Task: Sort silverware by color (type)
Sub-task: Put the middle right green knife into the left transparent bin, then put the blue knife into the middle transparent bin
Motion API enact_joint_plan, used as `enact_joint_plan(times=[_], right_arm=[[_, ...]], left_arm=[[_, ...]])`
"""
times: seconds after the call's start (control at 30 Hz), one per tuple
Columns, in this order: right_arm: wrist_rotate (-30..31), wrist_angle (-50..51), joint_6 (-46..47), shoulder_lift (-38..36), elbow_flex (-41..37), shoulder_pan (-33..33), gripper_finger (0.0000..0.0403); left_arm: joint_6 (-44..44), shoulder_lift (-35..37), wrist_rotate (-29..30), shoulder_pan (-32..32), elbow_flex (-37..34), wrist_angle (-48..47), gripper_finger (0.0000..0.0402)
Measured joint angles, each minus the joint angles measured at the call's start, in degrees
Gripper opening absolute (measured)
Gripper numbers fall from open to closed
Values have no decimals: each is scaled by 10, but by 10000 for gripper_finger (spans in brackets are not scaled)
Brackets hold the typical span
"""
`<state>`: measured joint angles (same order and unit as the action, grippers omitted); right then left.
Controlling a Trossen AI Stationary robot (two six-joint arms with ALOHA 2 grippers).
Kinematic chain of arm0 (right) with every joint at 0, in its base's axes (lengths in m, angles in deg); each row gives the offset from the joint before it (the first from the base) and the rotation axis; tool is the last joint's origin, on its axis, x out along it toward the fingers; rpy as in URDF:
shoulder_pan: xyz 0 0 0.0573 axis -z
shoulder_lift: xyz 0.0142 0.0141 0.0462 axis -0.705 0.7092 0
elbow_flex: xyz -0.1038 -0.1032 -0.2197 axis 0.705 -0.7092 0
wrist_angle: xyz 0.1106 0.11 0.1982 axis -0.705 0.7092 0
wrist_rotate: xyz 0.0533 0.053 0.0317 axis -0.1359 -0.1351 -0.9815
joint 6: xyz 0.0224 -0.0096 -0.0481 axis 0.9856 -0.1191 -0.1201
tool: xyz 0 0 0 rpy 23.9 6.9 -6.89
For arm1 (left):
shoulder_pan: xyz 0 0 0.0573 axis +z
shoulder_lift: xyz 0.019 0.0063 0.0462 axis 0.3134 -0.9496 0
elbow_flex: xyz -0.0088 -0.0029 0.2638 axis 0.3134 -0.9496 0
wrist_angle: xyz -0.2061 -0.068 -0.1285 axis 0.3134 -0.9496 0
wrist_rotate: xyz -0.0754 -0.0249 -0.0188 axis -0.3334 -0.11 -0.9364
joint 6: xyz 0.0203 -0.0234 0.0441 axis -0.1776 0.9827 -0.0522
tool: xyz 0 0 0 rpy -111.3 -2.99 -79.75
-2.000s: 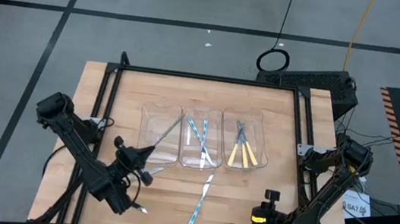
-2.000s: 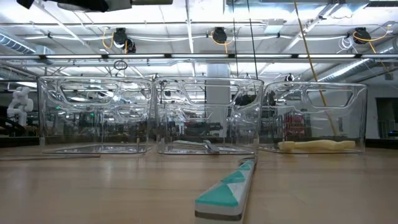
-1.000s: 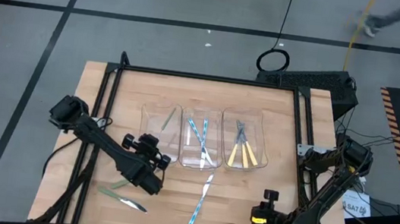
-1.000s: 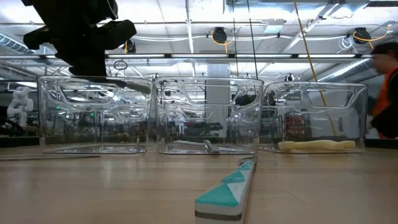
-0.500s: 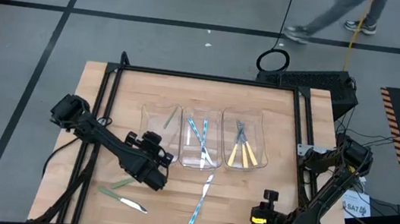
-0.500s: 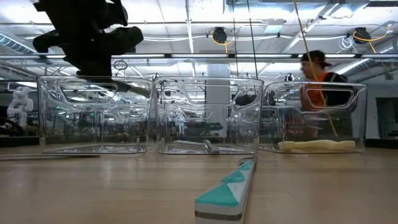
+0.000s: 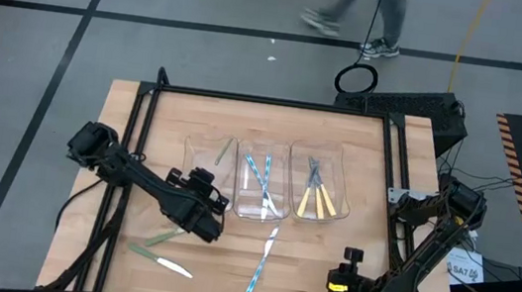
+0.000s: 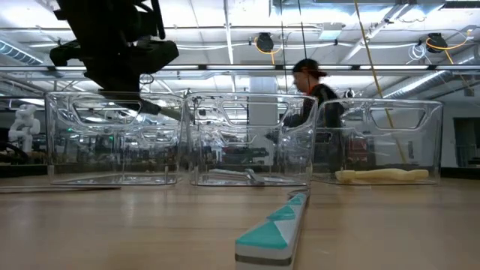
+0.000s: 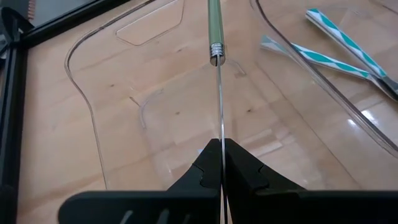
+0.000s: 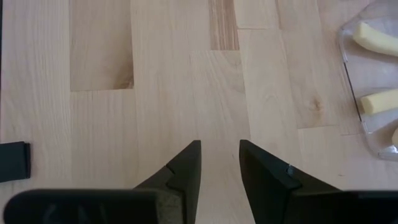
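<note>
My left gripper (image 7: 207, 195) is shut on a green-handled piece of silverware; its green handle (image 9: 214, 25) sticks out ahead over the clear left bin (image 7: 201, 159). The middle bin (image 7: 246, 204) holds blue-and-white handled pieces, and the right bin (image 7: 337, 180) holds yellow-handled ones (image 7: 319, 204). One blue-and-white handled piece (image 7: 262, 263) and two green ones (image 7: 162, 238) (image 7: 159, 261) lie flat on the table. My right gripper (image 10: 219, 149) hovers open over bare wood at the near right. My left gripper pinches the thin metal end (image 9: 221, 124) of the green-handled piece between its two fingertips (image 9: 208, 155). The fingers slant down toward the far side and lie along the piece. It is lifted clear, with the handle (image 7: 225, 152) pointing away over the left bin.
The three clear bins stand side by side in the table's middle. A black frame (image 7: 267, 100) runs along the table's far and side edges. Bare wood lies in front of the bins. A person (image 8: 315, 97) walks through the room behind.
My left gripper, still shut on the green-handled piece, has swung from the near left up to the left bin's near side, and since then has only crept toward the table's right. A person has walked across behind the table.
</note>
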<state>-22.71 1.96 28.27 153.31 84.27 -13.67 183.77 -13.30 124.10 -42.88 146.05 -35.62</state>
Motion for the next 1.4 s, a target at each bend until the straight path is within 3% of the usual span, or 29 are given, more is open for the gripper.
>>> enact_joint_plan(times=[0.4, 0.67, 0.9, 1.07, 1.17, 1.4], right_arm=[[1, 0, 0, 0, 0, 0, 105], [2, 0, -1, 0, 0, 0, 105], [2, 0, -1, 0, 0, 0, 105], [2, 0, -2, 0, 0, 0, 105], [2, 0, -2, 0, 0, 0, 105], [6, -6, -1, 0, 0, 0, 105]], left_arm=[[-12, 0, -41, -2, 0, 9, 7], [-19, 0, -36, -2, 0, 9, 64], [-49, 0, -15, -11, 1, 5, 73], [-61, 0, 13, -68, 45, -58, 74], [-81, 1, 66, -124, 83, -73, 74], [-214, 1, 115, -238, 98, 70, 74]])
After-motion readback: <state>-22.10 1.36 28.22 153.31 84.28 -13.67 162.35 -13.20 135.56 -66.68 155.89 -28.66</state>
